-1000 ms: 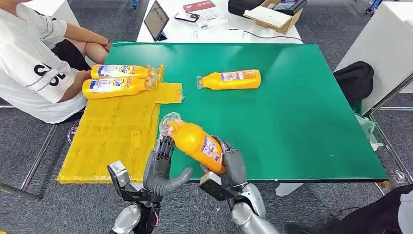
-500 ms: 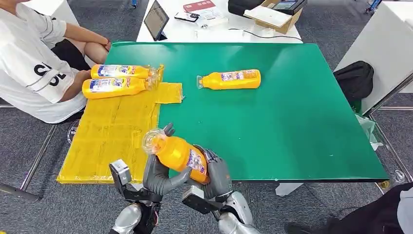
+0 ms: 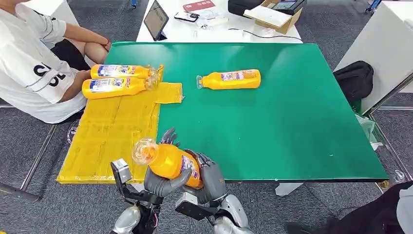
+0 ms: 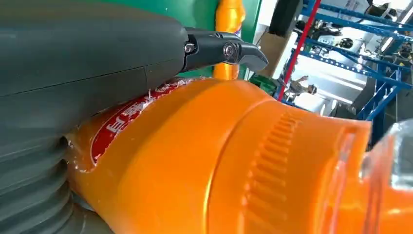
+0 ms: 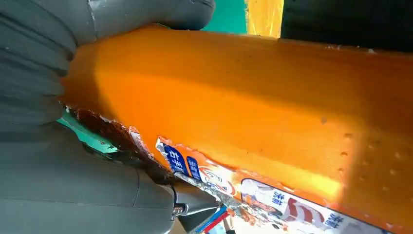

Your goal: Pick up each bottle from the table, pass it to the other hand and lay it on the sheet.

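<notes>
— Orange plastic fills the space between both palms, then: who actually has the held bottle (image 3: 169, 163)?

— The right hand, from the look of it. The left hand (image 3: 159, 179) has its thumb across the underside and its fingers (image 3: 169, 136) rising behind the body; the right hand (image 3: 209, 176) is clasped round the base end. The left wrist view shows a dark fingertip lying over the orange shoulder.

— What changed in the last second?

— The bottle has travelled from over the near edge of the green table (image 3: 292, 122) toward the near-left corner, and lower. The left hand, open under the neck a second ago, is still open around it.

— So the handover?

— I'd judge it short of its midpoint: the right hand hasn't let go. It should release once the left has closed, then the left can carry across.

— Where to?

— The yellow sheet (image 3: 112, 136) along the table's left edge. Two laid bottles (image 3: 117, 79) sit at its far end, beside a seated person (image 3: 34, 63). One more bottle on the table (image 3: 230, 79) lies near the far edge, untouched.
</notes>
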